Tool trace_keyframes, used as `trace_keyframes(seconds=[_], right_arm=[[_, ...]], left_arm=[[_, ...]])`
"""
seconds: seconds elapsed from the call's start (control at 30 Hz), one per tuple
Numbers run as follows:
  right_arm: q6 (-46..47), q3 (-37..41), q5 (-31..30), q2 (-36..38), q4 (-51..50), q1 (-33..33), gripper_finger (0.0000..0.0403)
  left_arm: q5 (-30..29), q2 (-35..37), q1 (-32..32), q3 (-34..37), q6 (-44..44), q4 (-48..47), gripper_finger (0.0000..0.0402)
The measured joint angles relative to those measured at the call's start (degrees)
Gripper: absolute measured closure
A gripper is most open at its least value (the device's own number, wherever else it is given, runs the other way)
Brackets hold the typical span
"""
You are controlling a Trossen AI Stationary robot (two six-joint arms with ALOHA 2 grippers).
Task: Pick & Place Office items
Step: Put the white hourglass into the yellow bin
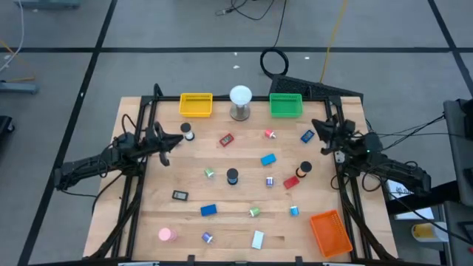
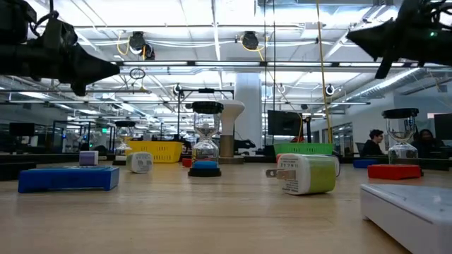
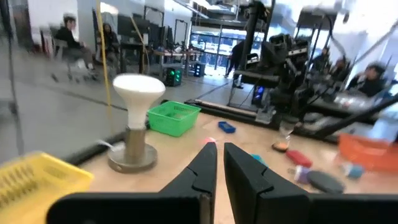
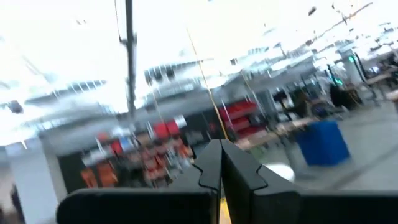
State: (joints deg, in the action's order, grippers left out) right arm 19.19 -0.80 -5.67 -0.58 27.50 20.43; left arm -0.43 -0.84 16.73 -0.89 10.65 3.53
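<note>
I have both arms raised clear of the bench, one at each side edge. My left arm reaches in from the left, its tool (image 1: 164, 148) held roughly level and pointing across the bench, fingers (image 3: 202, 168) nearly together with only a thin slit between them and nothing in them. My right arm comes in from the right, its tool (image 1: 322, 135) tilted upward toward the room, fingers (image 4: 211, 163) pressed shut and empty.
</note>
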Motion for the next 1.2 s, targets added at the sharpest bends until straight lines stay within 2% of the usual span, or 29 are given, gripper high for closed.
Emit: trace_keyframes(seconds=[0.13, 0.27, 0.47, 0.6, 0.7, 0.8, 0.93, 1.07, 1.2], right_arm=[[-0.4, 0.0, 4.28, -1.42, 2.1, -0.02, 0.0403], [-2.21, -0.24, 4.22, -6.53, 3.16, -0.02, 0.0403], [-5.68, -2.4, 3.92, -19.67, 8.23, -0.02, 0.0403], [-7.87, -4.01, 4.18, -29.45, 12.94, -0.24, 0.0403], [-11.06, -4.14, 4.23, -35.93, 20.22, -0.73, 0.0403], [-9.86, -4.48, 4.29, -40.47, 28.3, -0.75, 0.0403], [-11.8, -4.46, 4.35, -44.22, 30.3, -0.76, 0.0403], [-15.94, -4.48, 4.29, -45.38, 31.42, -0.46, 0.0403], [-17.85, -4.5, 4.42, -45.2, 32.04, 0.36, 0.0403]], left_arm=[[0.35, 0.0, 0.0, 0.01, 1.75, 0.13, 0.0371], [0.37, 0.0, 0.01, 0.0, 0.44, 3.41, 0.0371], [1.95, -0.23, 0.04, -0.9, 3.53, 6.61, 0.0371], [0.67, -2.9, 0.07, -3.33, 5.11, 5.89, 0.0371], [-0.64, -6.69, 0.07, -7.01, 3.39, 2.79, 0.0385], [-2.47, -11.62, 0.07, -11.25, 1.87, -1.24, 0.0397], [-4.77, -18.78, 0.06, -17.04, 2.09, -7.76, 0.0397], [-9.3, -26.88, 0.03, -24.36, 6.77, -18.81, 0.0394], [-11.89, -35.43, 0.07, -32.0, 14.32, -30.27, 0.0363]])
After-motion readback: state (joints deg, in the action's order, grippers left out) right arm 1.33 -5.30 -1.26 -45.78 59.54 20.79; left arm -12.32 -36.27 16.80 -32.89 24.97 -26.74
